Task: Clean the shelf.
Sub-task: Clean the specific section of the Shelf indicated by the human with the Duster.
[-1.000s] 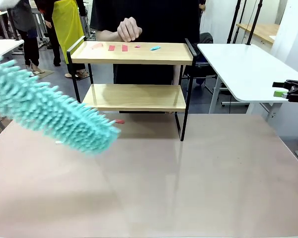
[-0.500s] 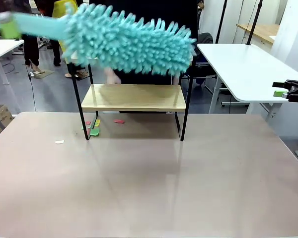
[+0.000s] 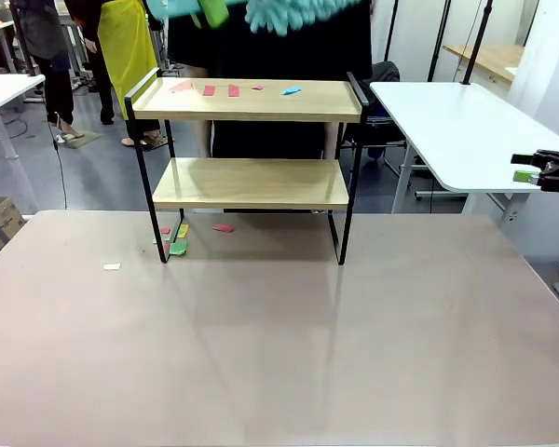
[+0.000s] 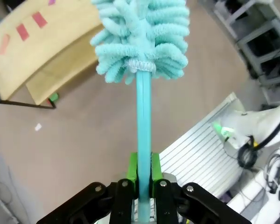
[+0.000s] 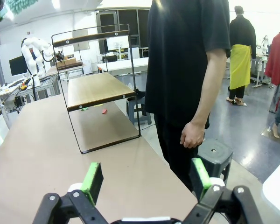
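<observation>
The shelf (image 3: 252, 140) stands at the table's far middle, its top board (image 3: 261, 100) strewn with red, pink and blue paper scraps (image 3: 221, 89). High above it, at the picture's top edge, hangs a fluffy teal duster (image 3: 293, 11). My left gripper (image 4: 143, 170) is shut on the duster's teal handle (image 4: 143, 116), with the duster head (image 4: 140, 37) over the shelf (image 4: 42, 51). My right gripper (image 3: 543, 170) hovers off the table's right side, open and holding nothing (image 5: 146, 177). In the right wrist view the shelf (image 5: 95, 88) shows end-on.
More scraps (image 3: 177, 244) lie on the table under the shelf, and a white one (image 3: 112, 266) lies to its left. A person in black (image 3: 279, 47) stands behind the shelf, one hand (image 5: 192, 135) hanging down. A white side table (image 3: 456, 130) stands at the right.
The duster swung up from low on the left, passed across the shelf's top board, and now sits above it. The person's hand left the top board. My right gripper stayed put.
</observation>
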